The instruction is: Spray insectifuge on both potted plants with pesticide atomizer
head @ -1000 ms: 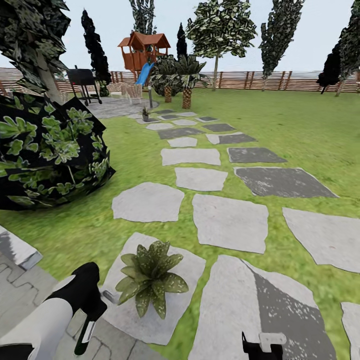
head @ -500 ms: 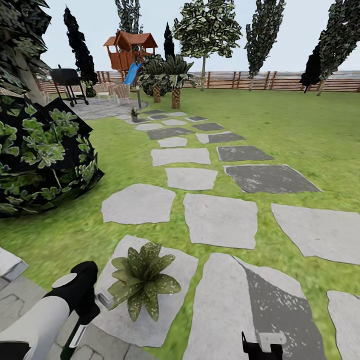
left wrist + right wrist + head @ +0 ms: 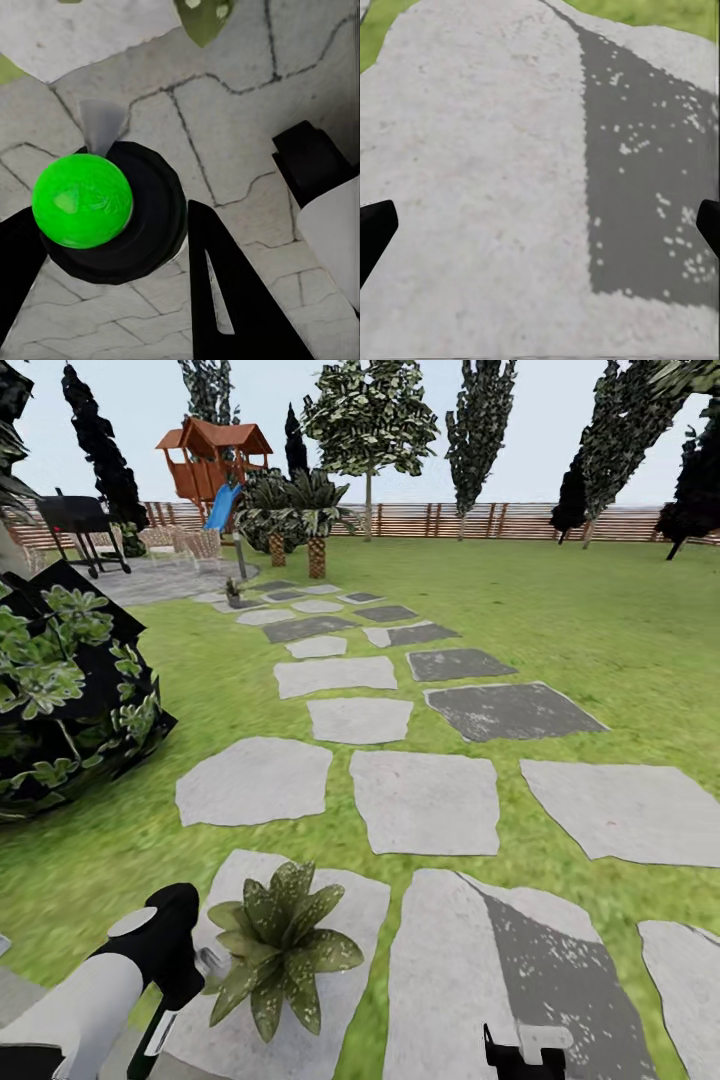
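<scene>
Now left end effector [image 3: 112,247] gripping pesticide atomizer [image 3: 109,210], nozzle toward potted plant [image 3: 275,945]

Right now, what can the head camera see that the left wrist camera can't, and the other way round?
Head view alone: the whole potted plant on its stepping stone, whitish specks dotting its leaves, the big bush, and the fence.

Left wrist view alone: a bright green ball-shaped top on a dark round body, and a pale clear nozzle tip between the left tool's fingers.

Both: grey paving and a bit of leaf.
</scene>
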Tool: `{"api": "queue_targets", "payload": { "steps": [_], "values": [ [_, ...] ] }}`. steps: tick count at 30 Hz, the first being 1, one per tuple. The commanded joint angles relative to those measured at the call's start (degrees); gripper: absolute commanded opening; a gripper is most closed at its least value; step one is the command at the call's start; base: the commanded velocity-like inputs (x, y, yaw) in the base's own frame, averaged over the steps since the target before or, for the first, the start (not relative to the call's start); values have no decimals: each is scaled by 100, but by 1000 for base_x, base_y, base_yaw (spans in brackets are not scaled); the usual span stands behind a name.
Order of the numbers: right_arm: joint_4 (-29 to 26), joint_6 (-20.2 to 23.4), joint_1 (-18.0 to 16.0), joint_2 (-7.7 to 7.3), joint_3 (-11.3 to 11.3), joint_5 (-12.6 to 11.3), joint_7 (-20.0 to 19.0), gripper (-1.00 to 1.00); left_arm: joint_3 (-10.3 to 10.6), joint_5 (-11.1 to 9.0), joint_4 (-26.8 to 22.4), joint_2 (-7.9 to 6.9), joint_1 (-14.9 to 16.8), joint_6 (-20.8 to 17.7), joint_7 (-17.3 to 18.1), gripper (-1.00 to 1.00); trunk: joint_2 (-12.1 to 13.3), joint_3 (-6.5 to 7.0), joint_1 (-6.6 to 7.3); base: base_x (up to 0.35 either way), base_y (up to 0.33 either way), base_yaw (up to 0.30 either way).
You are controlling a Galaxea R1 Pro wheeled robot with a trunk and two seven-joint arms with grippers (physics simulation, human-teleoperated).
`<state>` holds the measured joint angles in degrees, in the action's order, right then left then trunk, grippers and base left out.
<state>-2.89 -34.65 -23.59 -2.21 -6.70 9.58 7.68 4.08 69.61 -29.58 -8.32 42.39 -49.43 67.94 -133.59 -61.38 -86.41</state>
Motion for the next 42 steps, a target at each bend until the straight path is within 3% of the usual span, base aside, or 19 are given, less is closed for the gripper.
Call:
{"api": "queue_targets", "payload": {
  "steps": [1, 8, 21, 32, 42],
  "values": [
    [8, -17, -5, 1, -42, 61, 23, 100, 33, 33, -13, 6, 22, -40, 60, -100, -2, -5, 1, 9, 1, -295],
    [8, -18, -5, 1, -42, 61, 23, 100, 214, 35, 46, -72, 31, -33, 63, -100, -2, -5, 1, 1, 0, -76],
    [8, -17, -5, 1, -42, 61, 23, 100, 200, 29, -1, -14, -29, -23, 62, -100, -2, -5, 1, 0, 202, -98],
    [8, -18, -5, 5, -42, 61, 23, 100, 211, 24, 66, -28, -37, -18, 4, -100, -2, -5, 1, -53, 35, -66],
    [8, -25, -5, 2, -47, 69, 27, 100, 147, -16, 20, -65, -37, -35, -8, -100, -2, -12, 1, -67, 279, -69]
  ]
}}
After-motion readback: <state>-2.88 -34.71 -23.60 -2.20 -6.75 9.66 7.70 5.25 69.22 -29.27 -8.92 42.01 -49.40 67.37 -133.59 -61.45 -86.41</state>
